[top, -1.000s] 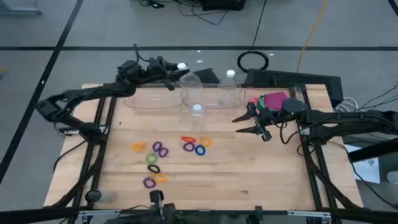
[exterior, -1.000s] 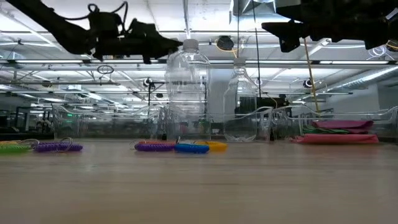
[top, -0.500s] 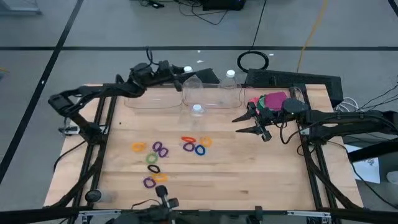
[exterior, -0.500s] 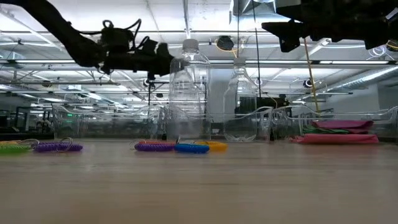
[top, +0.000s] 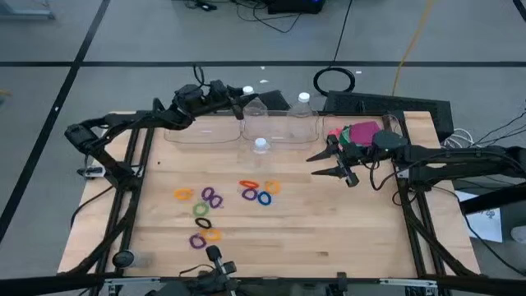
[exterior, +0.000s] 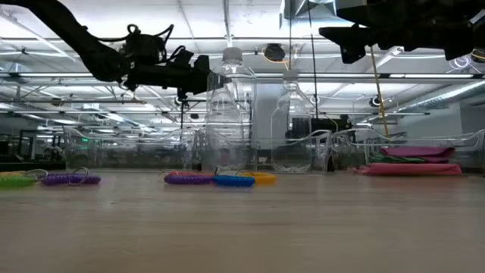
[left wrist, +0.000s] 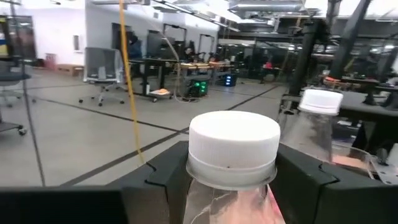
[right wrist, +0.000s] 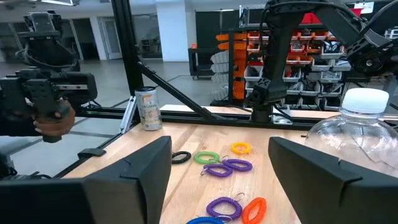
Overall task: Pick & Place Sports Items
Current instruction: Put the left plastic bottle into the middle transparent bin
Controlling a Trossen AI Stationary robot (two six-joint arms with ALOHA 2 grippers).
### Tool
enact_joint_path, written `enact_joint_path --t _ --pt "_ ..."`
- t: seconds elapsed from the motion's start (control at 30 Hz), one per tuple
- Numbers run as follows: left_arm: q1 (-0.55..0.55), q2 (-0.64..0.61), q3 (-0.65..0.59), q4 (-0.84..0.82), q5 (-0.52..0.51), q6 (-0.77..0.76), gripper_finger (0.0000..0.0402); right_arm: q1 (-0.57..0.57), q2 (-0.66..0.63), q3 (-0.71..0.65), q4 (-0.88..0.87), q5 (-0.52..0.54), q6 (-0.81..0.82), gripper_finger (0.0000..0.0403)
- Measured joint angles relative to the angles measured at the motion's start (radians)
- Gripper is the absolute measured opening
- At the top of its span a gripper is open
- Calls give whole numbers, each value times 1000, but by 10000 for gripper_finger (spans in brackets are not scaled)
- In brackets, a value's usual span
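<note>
Oddly, the left claw [left wrist: 231, 180] is not at the sports items at all: its fingers stand on either side of the neck of a clear bottle [top: 248, 103] at the far edge of the tabletop [top: 329, 230], just under the white cap [left wrist: 233, 146]. They appear closed on that neck, though actual contact is hard to confirm. The right claw [top: 335, 163] hangs above the tabletop's right half, jaws apart and holding nothing.

The elastic rings [top: 210, 198] lie loose in a scatter on the wood near the middle, none of them picked up. The flat soft pieces [top: 358, 133], pink and green ones showing, sit stacked in a clear bin [top: 396, 123] at the far right. A second bottle [top: 302, 111] stands beside the gripped one, and a third bottle [top: 260, 151] stands nearer the rings.

The risk sits with the bottle. It looks empty and light, gripped high up, so a sideways pull could tip it, or swing its base into the empty clear tray [top: 201, 131] or the neighbouring bottle. Were it to fall, it could roll through the rings and spread them further. The right arm, if it descends toward the rings, passes close to the third bottle and could knock it.
</note>
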Motion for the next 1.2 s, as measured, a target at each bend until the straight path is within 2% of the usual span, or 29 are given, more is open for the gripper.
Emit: enact_joint_path --t 0.37,0.8,1.0,1.2 --pt "-17 -1 1 -22 -16 18 145 0 0 0 0 0 0 196" --pt "-17 3 -2 -27 -10 -8 254 0 0 0 0 0 8 196" --pt "-17 -4 -2 9 -7 -13 278 0 0 0 0 0 8 196" --pt "-18 -46 -2 15 -7 -6 286 0 0 0 0 0 8 196"
